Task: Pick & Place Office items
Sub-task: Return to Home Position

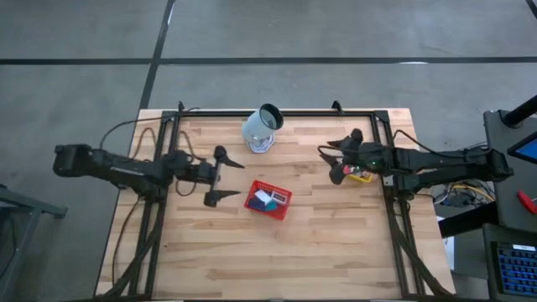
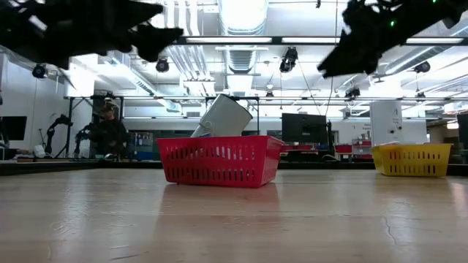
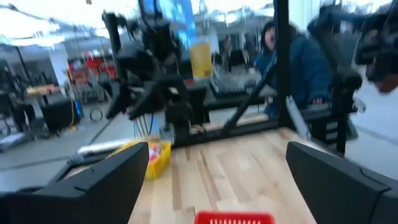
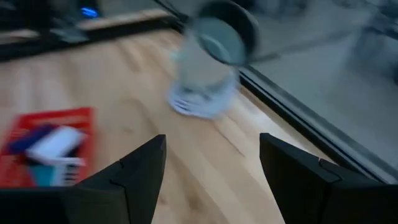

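high view: the left hand [image 1: 242,180] hangs over the left half of the worktop [image 1: 294,252], just beside the red tray [image 1: 249,204]. its two fingers are spread wide and hold nothing. the right hand [image 1: 327,165] hangs over the right half, above the yellow tray [image 1: 362,178], with its fingers partly spread and empty. the red tray sits near the centre of the worktop. the yellow tray sits by the right edge and is mostly covered by the right hand in this view, so its contents cannot be told. the cup [image 1: 263,128] is behind the red tray, near the far edge, and tilted.

low view: only this view shows height. both arms appear as dark shapes at the top of the picture, well clear of the worktop. the red tray stands in front of the leaning cup, and the yellow tray stands well apart from it on the right arm's side. the mesh walls hide what lies inside either tray.

right wrist view: this view looks down into the red tray and shows its load. a white item [image 4: 59,144] lies in the middle, with a dark blue item [image 4: 28,138] beside it and a teal item [image 4: 42,177] on its other side. the cup shows beyond the spread fingers.

left wrist view: the yellow tray and the right arm [image 3: 155,87] show across the worktop. of the red tray, only the rim shows, between the spread fingers. a person [image 3: 298,62] in a blue jacket is beyond the worktop.
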Motion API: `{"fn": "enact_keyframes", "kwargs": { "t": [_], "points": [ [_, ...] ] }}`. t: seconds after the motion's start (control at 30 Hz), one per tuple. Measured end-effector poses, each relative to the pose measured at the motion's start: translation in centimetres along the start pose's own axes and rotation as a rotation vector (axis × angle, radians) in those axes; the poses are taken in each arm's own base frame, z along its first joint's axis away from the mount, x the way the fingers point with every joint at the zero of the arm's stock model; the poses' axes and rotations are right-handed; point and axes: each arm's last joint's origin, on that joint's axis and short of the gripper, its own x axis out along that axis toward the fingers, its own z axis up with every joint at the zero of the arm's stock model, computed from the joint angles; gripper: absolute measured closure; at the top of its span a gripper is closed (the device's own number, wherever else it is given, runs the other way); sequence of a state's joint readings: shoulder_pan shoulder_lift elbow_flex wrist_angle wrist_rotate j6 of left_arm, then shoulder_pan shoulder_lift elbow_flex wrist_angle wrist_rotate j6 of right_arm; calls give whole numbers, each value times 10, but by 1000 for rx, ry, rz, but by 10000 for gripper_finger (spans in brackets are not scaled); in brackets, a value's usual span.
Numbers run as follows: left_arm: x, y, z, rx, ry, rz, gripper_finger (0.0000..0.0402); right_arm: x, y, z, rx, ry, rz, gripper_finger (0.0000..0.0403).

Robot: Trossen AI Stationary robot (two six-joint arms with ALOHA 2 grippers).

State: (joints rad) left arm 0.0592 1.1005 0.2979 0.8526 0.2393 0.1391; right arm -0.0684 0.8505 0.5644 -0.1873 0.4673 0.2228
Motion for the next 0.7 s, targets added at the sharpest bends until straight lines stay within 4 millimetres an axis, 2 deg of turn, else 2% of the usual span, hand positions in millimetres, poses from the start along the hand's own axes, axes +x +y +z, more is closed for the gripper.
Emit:
{"fn": "enact_keyframes", "kwargs": {
  "t": [0.3, 0.5, 0.7],
  "points": [
    [-42, -9, 8, -44, -57, 32, 19, -13, 15, 14, -63, -144, 280, 154],
    [-63, -18, 7, -43, -119, 47, 19, -43, 18, 19, -118, -247, 491, 154],
    [-78, -21, 0, -43, -128, 103, 18, -68, 12, 8, -143, -329, 529, 154]
  ]
}}
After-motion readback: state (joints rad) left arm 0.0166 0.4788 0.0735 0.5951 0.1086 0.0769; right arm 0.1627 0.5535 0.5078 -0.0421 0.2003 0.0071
